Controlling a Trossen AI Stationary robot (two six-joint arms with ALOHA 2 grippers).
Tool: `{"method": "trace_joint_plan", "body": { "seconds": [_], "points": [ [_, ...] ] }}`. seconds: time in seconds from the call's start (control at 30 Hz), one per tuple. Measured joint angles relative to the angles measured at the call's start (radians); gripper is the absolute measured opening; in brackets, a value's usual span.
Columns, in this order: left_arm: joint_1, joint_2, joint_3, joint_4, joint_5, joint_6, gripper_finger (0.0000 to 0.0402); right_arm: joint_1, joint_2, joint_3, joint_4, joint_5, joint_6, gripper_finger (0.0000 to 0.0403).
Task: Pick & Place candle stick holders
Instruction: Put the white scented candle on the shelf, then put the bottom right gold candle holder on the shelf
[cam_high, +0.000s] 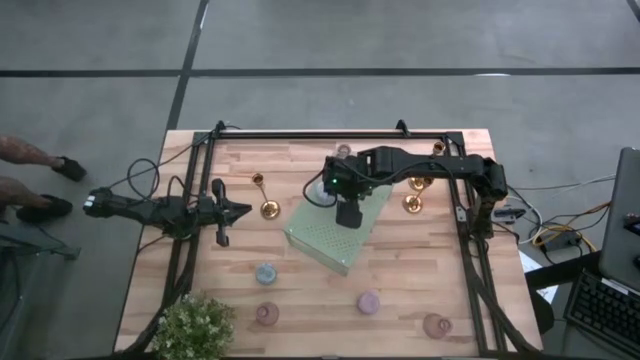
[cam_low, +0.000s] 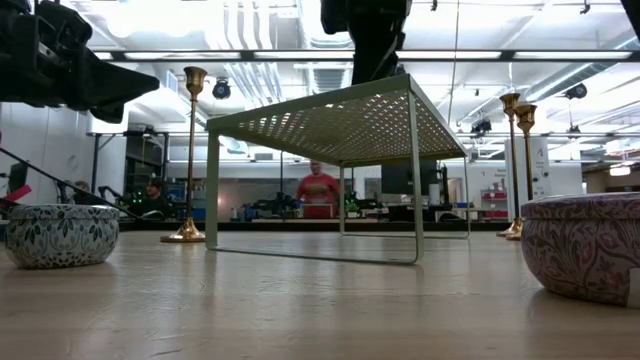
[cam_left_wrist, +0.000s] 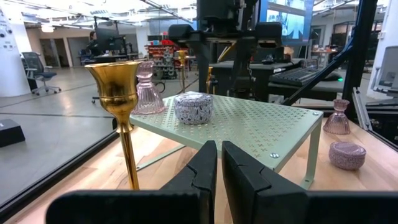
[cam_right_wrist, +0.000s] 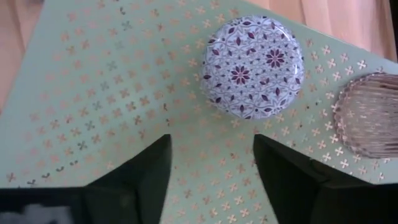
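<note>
A round holder with a blue-and-purple pattern (cam_right_wrist: 253, 66) sits on the pale-green dotted shelf (cam_high: 330, 240) at mid-table, and a pink ribbed glass holder (cam_right_wrist: 367, 115) stands beside it. My right gripper (cam_right_wrist: 211, 168) hangs open above the shelf, pointing steeply down, just short of the patterned holder and touching nothing. My left gripper (cam_left_wrist: 219, 168) waits shut and level at the table's left, facing a gold candlestick (cam_left_wrist: 121, 106) that stands on its base. Other gold candlesticks (cam_high: 412, 203) stand at the right.
Small round holders stand toward the near edge: pale blue (cam_high: 266, 272), pink (cam_high: 267, 313), lilac (cam_high: 369, 302) and pink (cam_high: 436, 325). A leafy plant (cam_high: 195, 325) fills the near left corner. A black frame (cam_high: 330, 133) rims the table. People stand in the room beyond.
</note>
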Motion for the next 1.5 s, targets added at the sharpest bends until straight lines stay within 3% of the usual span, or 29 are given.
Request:
{"method": "trace_joint_plan", "body": {
  "seconds": [0.53,1.2,1.5],
  "points": [
    [0.0,0.0,0.0,0.0,0.0,0.0,0.0028,0.0,0.001,-0.088,0.125,0.0,-0.004,0.0015],
    [0.0,0.0,0.0,0.0,0.0,0.0,0.0028,-0.003,0.002,-0.146,0.229,0.001,-0.008,0.0008],
    [0.0,0.0,0.0,0.0,0.0,0.0,0.0028,-0.004,0.001,-0.146,0.195,0.073,-0.001,0.0008]
  ]
}}
